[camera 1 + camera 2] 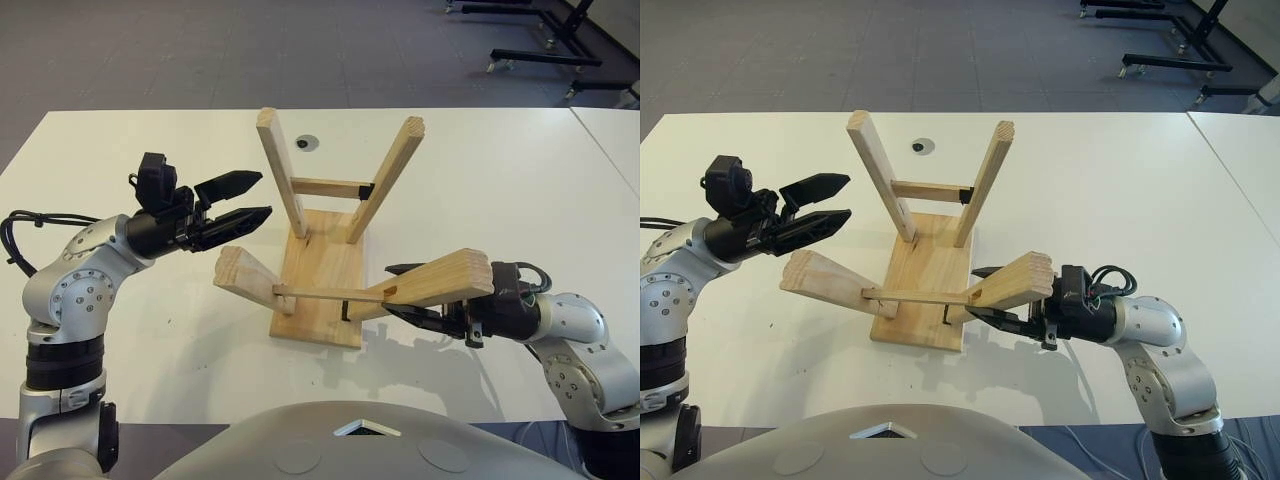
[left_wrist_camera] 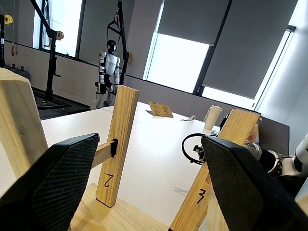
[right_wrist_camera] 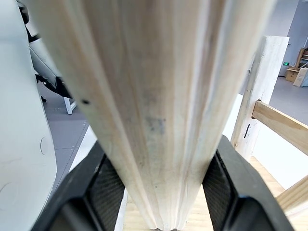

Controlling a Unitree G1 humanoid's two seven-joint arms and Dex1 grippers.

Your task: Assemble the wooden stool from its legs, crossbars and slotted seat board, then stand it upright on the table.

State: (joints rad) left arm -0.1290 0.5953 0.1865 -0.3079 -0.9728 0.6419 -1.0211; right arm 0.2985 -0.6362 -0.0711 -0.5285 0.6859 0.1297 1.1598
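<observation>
Closest to the camera, the right end effector (image 1: 400,292) is clamped around the near right leg (image 1: 440,280), with one finger above it and one below. A thin near crossbar (image 1: 325,294) joins that leg to the near left leg (image 1: 245,277). The pair leans steeply toward the tabletop's near edge, with its lower ends at the near end of the seat board (image 1: 330,255). The board lies flat about midway between the left and right edges of the tabletop (image 1: 500,180).

At the board's far end, the far left leg (image 1: 282,170) and far right leg (image 1: 385,180) stand splayed but upright, tied by the far crossbar (image 1: 325,187).

The step in hand looks to be seating the near pair. That calls for swinging it up toward vertical about its lower ends, keeping both ends over their slots, then pressing straight down. A one-sided grip can twist the frame. The left end effector (image 1: 262,195) hangs above the tabletop with its fingers spread wide, just beside the far left leg, and is well placed to steady the near left leg.

Open room lies toward the left, right and far edges. The near edge is close, so motion should stay above the board. The far legs could be knocked by a wide swing.
</observation>
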